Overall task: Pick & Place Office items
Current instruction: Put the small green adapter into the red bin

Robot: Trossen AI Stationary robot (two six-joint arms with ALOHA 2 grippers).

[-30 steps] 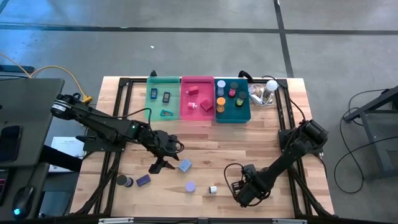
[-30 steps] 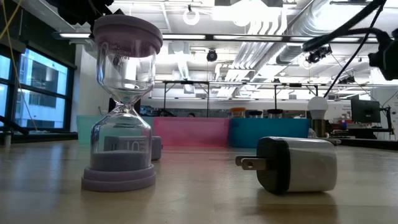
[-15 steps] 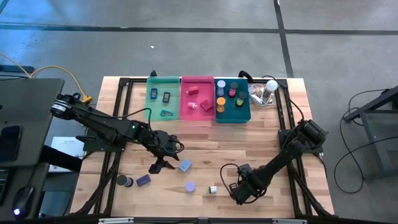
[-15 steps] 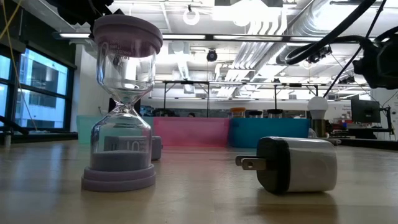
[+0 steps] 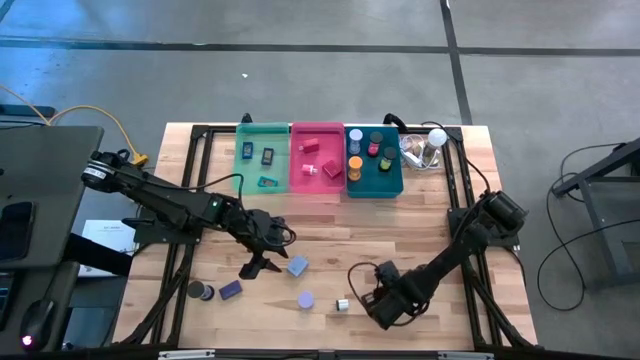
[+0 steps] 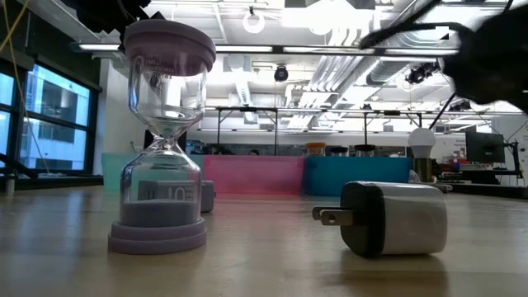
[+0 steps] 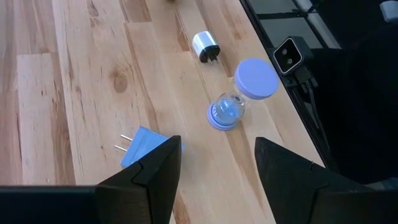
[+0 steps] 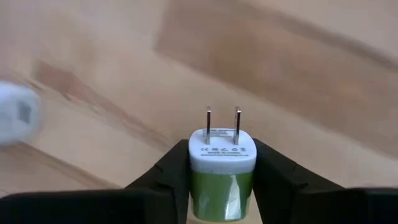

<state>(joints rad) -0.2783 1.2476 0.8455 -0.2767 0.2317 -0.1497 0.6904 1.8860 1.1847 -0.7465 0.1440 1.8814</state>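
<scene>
Rt gripper (image 8: 222, 171) clamped on green-white plug adapter (image 8: 222, 168) (prongs outward) nr table's (image 5: 330, 225) front edge. Lt gripper (image 7: 214, 165) spread, empty, above blue plug adapter (image 7: 144, 147).

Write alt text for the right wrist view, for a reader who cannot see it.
The right gripper holds a small green and white plug-in charger between its two dark fingers, the charger's two metal prongs pointing away from the camera. Beyond it lies the light wooden table, blurred, with an unclear white object at one edge.
</scene>
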